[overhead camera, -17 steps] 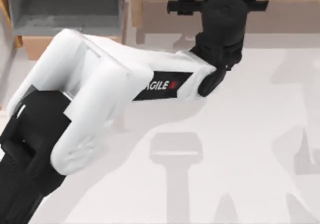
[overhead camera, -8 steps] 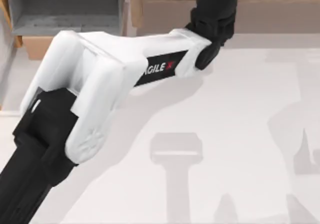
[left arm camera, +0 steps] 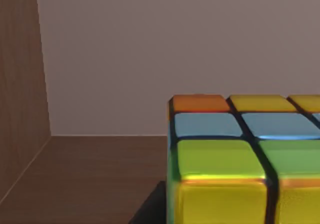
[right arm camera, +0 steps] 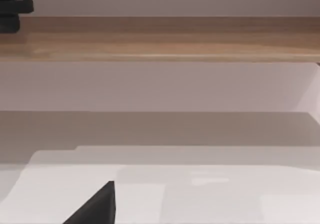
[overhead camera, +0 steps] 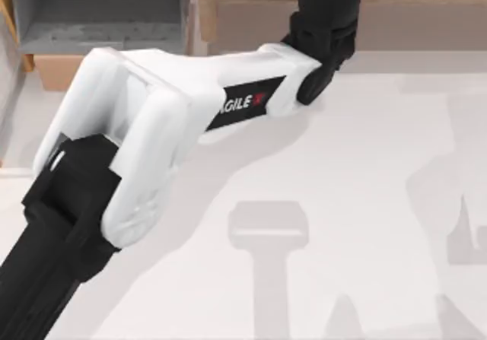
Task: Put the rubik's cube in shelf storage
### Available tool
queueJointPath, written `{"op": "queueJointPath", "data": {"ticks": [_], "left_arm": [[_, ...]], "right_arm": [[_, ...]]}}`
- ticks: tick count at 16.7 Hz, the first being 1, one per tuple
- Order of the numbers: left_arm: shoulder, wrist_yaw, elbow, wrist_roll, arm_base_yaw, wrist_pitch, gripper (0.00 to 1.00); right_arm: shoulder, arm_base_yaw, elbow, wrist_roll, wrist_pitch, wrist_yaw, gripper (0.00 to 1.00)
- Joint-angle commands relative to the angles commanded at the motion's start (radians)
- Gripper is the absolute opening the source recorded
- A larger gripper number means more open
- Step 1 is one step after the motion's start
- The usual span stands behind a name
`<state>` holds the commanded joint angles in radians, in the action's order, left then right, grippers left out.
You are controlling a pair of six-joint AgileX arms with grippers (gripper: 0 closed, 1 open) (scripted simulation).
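Up at the far edge of the table (overhead camera: 365,203), the left arm (overhead camera: 152,127) reaches into the shelf storage (overhead camera: 426,20). Its left gripper's grip I cannot tell. Right in front of that gripper's camera sits the rubik's cube (left arm camera: 245,159), square-on inside the brown recess near a side wall, no long axis, rows of tiles running level: orange and yellow above, then blue, green, yellow.

You see the shelf (right arm camera: 165,38) ledge running across, pale recess below it, white table (right arm camera: 200,194) in front, and a black gripper part (right arm camera: 12,13) at the ledge's end.
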<state>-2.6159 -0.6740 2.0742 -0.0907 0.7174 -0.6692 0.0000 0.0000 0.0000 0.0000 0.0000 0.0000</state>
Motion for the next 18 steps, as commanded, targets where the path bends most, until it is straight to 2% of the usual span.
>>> {"op": "queueJointPath", "data": {"ticks": [10, 18], "left_arm": [[0.0, 0.0, 0.0, 0.0, 0.0, 0.0, 0.98], [0.0, 0.0, 0.0, 0.0, 0.0, 0.0, 1.0]], "right_arm": [[0.0, 0.0, 0.0, 0.0, 0.0, 0.0, 1.0], [0.0, 0.0, 0.0, 0.0, 0.0, 0.0, 1.0]]}}
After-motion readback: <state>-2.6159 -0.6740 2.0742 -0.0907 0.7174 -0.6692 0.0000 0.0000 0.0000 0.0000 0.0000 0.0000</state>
